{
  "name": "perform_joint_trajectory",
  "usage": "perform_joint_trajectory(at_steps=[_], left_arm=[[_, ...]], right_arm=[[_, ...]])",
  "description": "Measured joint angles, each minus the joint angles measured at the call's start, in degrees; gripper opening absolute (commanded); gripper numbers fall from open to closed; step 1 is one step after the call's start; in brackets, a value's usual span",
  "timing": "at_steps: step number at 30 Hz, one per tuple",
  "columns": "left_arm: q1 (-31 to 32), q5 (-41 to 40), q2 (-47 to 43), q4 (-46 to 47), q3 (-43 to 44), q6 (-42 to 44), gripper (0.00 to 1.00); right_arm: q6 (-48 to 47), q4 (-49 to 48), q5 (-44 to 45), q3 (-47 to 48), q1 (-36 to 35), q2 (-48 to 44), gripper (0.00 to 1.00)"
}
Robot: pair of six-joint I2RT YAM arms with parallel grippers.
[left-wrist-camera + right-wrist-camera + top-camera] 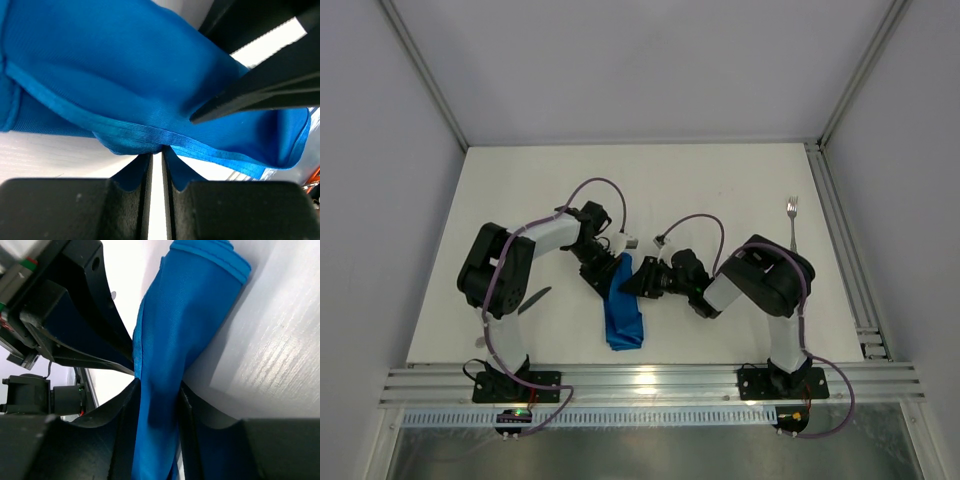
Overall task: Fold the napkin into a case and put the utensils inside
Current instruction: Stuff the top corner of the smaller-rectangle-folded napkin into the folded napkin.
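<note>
**Both claws pinching the napkin mid-fold**

The napkin (pixel 623 318) is already a narrow blue strip, lying on the surface (pixel 720 180) between the two arms, with its far end lifted where the claws meet.

The left claw (pixel 156 159) is almost closed, with only a sliver of gap, and has the stitched hem nipped right at its fingertips. The right claw (pixel 157 407) stands wider, with a thick bunch of the cloth running between its fingers and seemingly touching both, so I'd call that a grip too.

My guess at why both hold the same end: one pins the edge while the other tugs the layers apart or over, to make the pouch (floppy cloth won't keep a shape with one pinch).

The fork (pixel 792 220) sits well off by the right edge and the dark knife-like piece (pixel 536 298) lies beside the left arm. Both are outside the cloth, so loading hasn't begun.
</note>
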State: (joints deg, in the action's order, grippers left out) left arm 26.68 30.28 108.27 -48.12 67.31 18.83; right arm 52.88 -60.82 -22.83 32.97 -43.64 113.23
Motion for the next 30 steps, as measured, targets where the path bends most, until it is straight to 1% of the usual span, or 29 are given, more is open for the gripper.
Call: perform_joint_trajectory(at_steps=[4, 5, 6, 7, 9, 11, 13, 16, 19, 20, 22, 23, 25, 26, 27, 30], left_arm=[[0.0, 0.6, 0.1, 0.8, 0.1, -0.5, 0.13], [0.1, 0.6, 0.1, 0.8, 0.1, -0.5, 0.13], [0.1, 0.8, 0.1, 0.9, 0.2, -0.5, 0.13], [0.1, 0.9, 0.1, 1.2, 0.2, -0.5, 0.15], [0.1, 1.3, 0.1, 1.5, 0.2, -0.4, 0.21], [0.1, 1.8, 0.1, 1.5, 0.5, -0.4, 0.30], [0.0, 2.1, 0.1, 1.4, 1.1, -0.3, 0.32], [-1.0, 2.8, -0.2, 1.2, 2.9, 0.2, 0.33], [-2.6, 4.6, -2.2, -0.2, 4.5, 1.8, 0.40], [-3.0, 5.6, -3.5, -1.2, 5.0, 3.1, 0.45], [-3.4, 7.6, -6.7, -3.4, 5.9, 6.4, 0.47], [-3.2, 8.4, -8.9, -4.2, 6.0, 8.6, 0.50], [-1.6, 9.6, -14.3, -4.9, 4.7, 15.2, 0.54], [-0.1, 9.9, -17.2, -4.8, 3.0, 18.6, 0.57], [2.1, 10.0, -21.1, -3.7, -0.2, 23.3, 0.57], [7.8, 9.6, -27.5, -3.1, -7.6, 30.1, 0.59]], right_arm=[[0.1, 1.3, 0.4, 0.0, -0.2, 0.0, 0.18], [0.1, 1.7, 0.6, 0.0, -0.2, 0.0, 0.18], [0.1, 2.4, 0.9, 0.0, -0.2, -0.2, 0.11], [-0.1, 2.8, 1.1, -0.1, -0.2, -0.5, 0.08], [-0.2, 4.4, 1.7, -0.3, -0.3, -1.4, 0.04], [-0.5, 6.4, 2.5, -0.9, -0.3, -3.1, 0.04], [-0.9, 8.7, 3.4, -1.5, -0.3, -5.4, 0.04], [-2.0, 13.5, 5.2, -2.2, -0.5, -10.3, 0.04], [-2.6, 17.5, 6.6, -2.1, -0.7, -14.5, 0.04], [-2.9, 18.9, 7.0, -1.7, -0.7, -15.2, 0.04], [-3.3, 21.2, 7.5, -0.7, -0.7, -15.3, 0.04], [-3.5, 22.3, 7.7, -0.2, -0.7, -15.1, 0.04], [-4.2, 23.5, 7.7, 0.5, -0.6, -14.5, 0.04], [-4.6, 24.1, 7.6, 1.0, -0.4, -13.9, 0.04], [-5.1, 24.7, 7.3, 1.6, -0.2, -13.3, 0.04], [-7.5, 27.3, 6.2, 4.3, 0.4, -10.6, 0.04]])
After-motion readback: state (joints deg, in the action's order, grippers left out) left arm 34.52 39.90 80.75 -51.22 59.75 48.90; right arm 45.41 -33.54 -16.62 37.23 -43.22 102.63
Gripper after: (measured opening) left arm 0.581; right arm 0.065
